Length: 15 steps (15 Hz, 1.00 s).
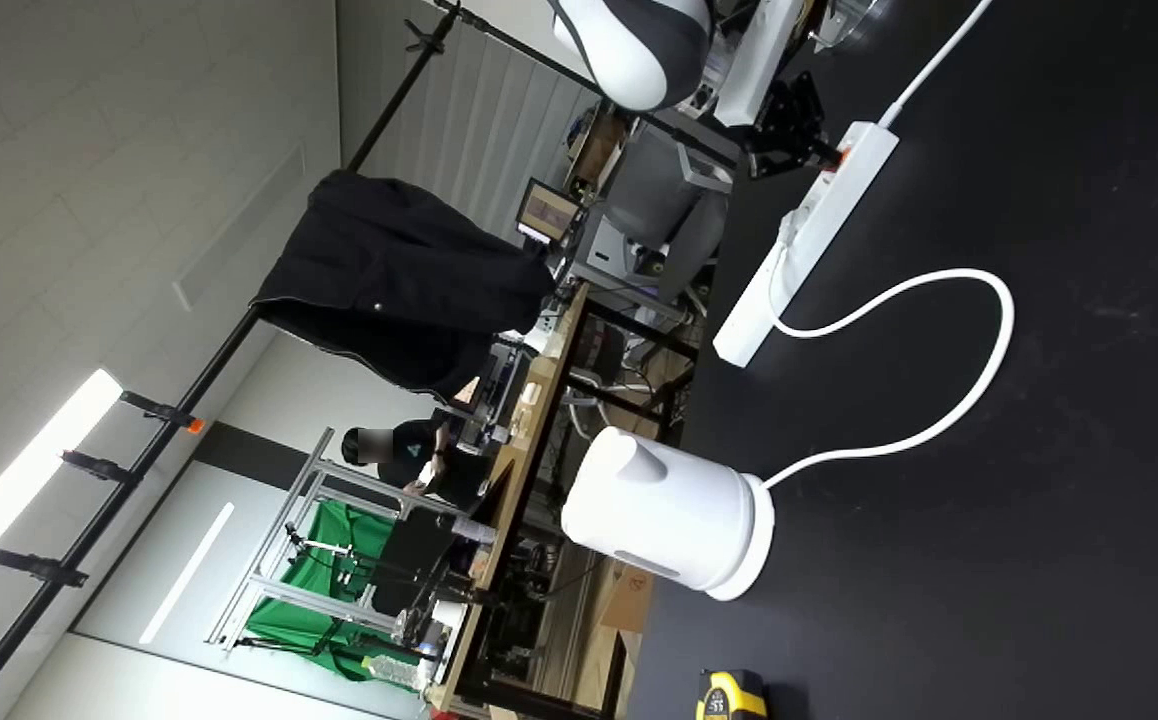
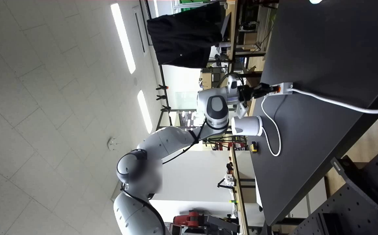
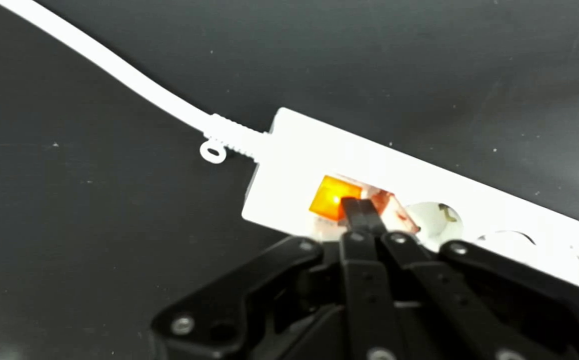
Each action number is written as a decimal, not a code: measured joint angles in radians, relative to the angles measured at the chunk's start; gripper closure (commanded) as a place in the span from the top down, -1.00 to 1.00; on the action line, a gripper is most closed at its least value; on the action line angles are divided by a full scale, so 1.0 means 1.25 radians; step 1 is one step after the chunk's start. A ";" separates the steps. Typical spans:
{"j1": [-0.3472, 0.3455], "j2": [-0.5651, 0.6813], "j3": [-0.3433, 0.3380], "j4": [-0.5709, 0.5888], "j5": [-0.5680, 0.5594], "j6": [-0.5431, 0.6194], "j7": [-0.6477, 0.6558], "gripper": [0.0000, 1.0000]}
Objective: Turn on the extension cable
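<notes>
Can see the white power strip (image 1: 807, 243) flat on the black tabletop (image 1: 1039, 560), with a glowing orange rocker switch (image 3: 329, 197) at one end. Can make out the gripper (image 3: 362, 212) pressed together right at that switch. Can trace a white cord (image 1: 1007, 312) from strip to electric kettle (image 1: 664, 510).

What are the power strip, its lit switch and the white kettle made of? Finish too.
Power strip: likely plastic, smooth white; straight, moulded-looking edges, though overexposure hides texture in the wrist view.
Switch: probably translucent plastic, since it glows orange; gloss unclear.
Kettle: looks like satin white plastic, given even colour and soft shading; coated metal can't be ruled out.
</notes>
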 measured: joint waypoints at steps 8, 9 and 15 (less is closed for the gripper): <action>0.156 -0.002 -0.124 -0.080 -0.049 0.064 0.092 -1.00; 0.160 -0.003 -0.128 -0.080 -0.049 0.053 0.095 -1.00; 0.155 -0.007 -0.126 -0.071 -0.046 0.008 0.110 -1.00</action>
